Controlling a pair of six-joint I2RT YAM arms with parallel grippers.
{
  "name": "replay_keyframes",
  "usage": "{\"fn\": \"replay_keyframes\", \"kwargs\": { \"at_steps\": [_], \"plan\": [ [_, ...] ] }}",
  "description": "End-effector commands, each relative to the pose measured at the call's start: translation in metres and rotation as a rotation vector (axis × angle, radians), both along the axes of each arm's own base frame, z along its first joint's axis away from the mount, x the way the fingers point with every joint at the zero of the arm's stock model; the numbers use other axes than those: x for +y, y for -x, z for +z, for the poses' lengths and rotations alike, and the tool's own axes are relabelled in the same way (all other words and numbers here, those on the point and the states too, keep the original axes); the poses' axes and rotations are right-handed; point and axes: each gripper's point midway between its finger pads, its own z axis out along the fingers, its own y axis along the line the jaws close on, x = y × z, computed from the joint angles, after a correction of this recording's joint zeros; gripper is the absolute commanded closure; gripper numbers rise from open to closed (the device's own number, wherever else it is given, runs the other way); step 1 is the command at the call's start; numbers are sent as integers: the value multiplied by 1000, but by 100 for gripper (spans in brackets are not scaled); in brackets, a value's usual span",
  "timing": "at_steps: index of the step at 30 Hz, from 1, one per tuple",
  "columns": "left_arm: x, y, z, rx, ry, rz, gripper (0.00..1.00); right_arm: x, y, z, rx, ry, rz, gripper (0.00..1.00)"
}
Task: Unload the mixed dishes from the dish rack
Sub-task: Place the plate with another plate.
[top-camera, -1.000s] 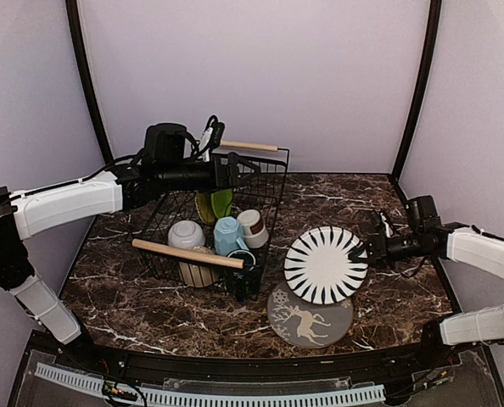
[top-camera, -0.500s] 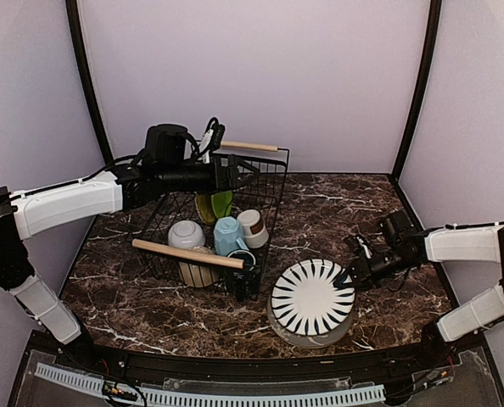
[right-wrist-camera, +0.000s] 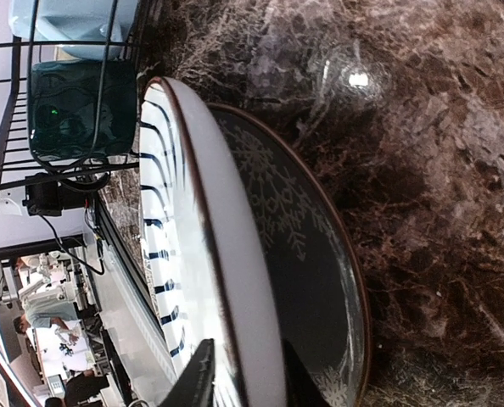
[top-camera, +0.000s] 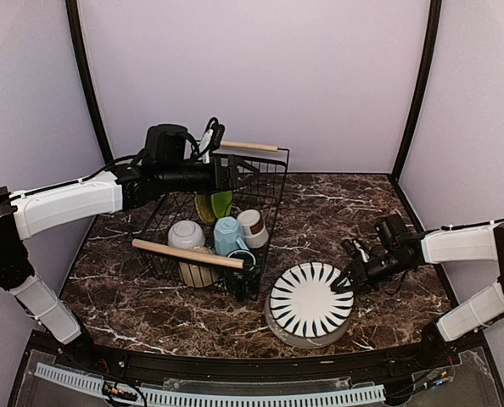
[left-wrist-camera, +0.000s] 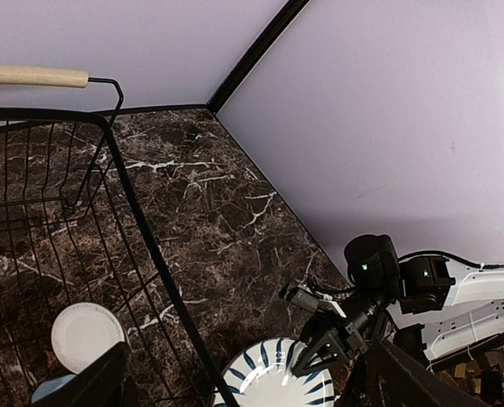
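On desk [top-camera: 354, 203], directly below left hand [top-camera: 239, 174]: dish rack [top-camera: 269, 203], loaded. Left hand is spread wide with nothing between its fingers, hovering over the rack's far rim. Right hand [top-camera: 347, 280] is low over the desk, well to the rack's right. Striped plate [top-camera: 310, 298] is at its fingertips, lying on a dark patterned plate [right-wrist-camera: 320, 254]. Fingers straddle the striped plate's rim; can't tell if they clamp it or just bracket it. Inside the rack, beneath and nearer than left hand: lime-green plates [top-camera: 214, 205] on edge, cream bowl [top-camera: 197, 273], white bowl [top-camera: 186, 233], light blue mug [top-camera: 226, 235], brown-white cup [top-camera: 252, 225], dark green mug [top-camera: 242, 257].
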Motion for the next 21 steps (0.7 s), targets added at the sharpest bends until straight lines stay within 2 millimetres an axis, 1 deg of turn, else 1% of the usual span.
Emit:
{"fn": "replay_keyframes", "kwargs": {
  "at_steps": [1, 7, 13, 15, 18, 21],
  "plan": [
    [6, 2, 11, -30, -7, 8, 7, -3, 5, -6, -2, 49, -5, 71],
    [7, 1, 8, -29, -18, 12, 6, -7, 7, -7, -12, 107, -25, 51],
    [11, -1, 4, -32, -47, 34, 6, -13, 4, -6, -21, 148, -56, 34],
    [13, -3, 1, -32, -63, 45, 6, -14, 2, -7, -35, 166, -60, 25],
    [14, -5, 1, -39, -73, 55, 6, -5, 3, -5, -78, 170, -8, 17],
    [12, -8, -2, -37, -88, 55, 6, 1, 4, -7, -103, 235, 25, 15]
  ]
}}
